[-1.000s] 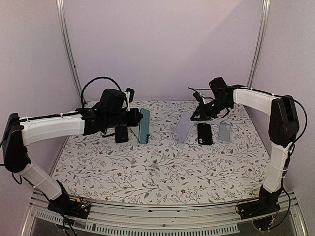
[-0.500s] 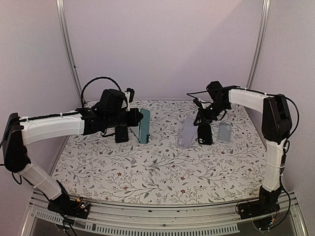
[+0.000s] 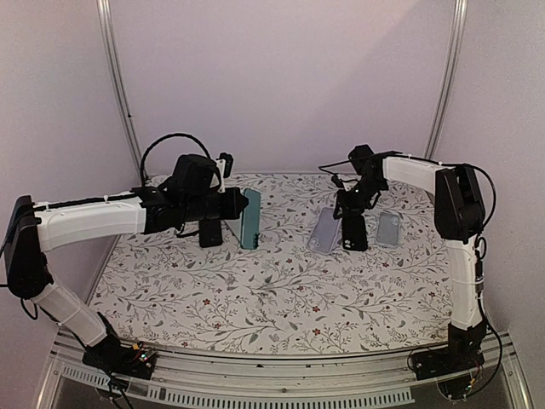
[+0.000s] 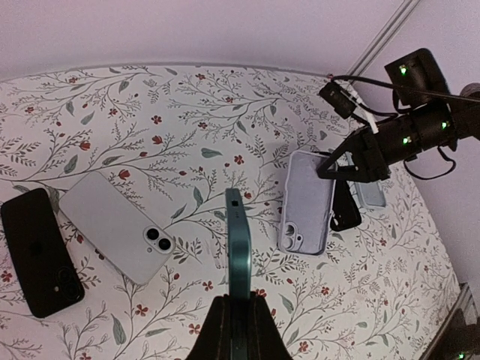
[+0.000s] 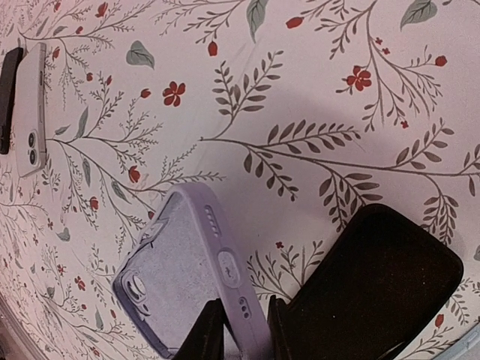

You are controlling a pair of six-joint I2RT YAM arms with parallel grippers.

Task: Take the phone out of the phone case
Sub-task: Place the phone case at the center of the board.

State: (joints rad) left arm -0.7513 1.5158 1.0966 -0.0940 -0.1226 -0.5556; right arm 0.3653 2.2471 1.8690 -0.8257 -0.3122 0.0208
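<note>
A white tablecloth (image 4: 150, 120) printed with grey-green sprigs and small red flowers lies under everything. Seen from the left wrist, a white phone (image 4: 124, 236) lies back up well to the left of the left fingers (image 4: 214, 334), its twin lenses at the end nearer them. A black phone (image 4: 37, 251) lies close beside it, further left still. Just right of the right fingers (image 5: 279, 330) a black rectangular item (image 5: 375, 292) lies flat; handset or case, I cannot tell. Past it, on the side away from those fingers, sits a pale translucent case (image 3: 388, 227). Lilac walls (image 3: 281, 77) and aluminium posts (image 3: 115, 77) stand behind.
</note>
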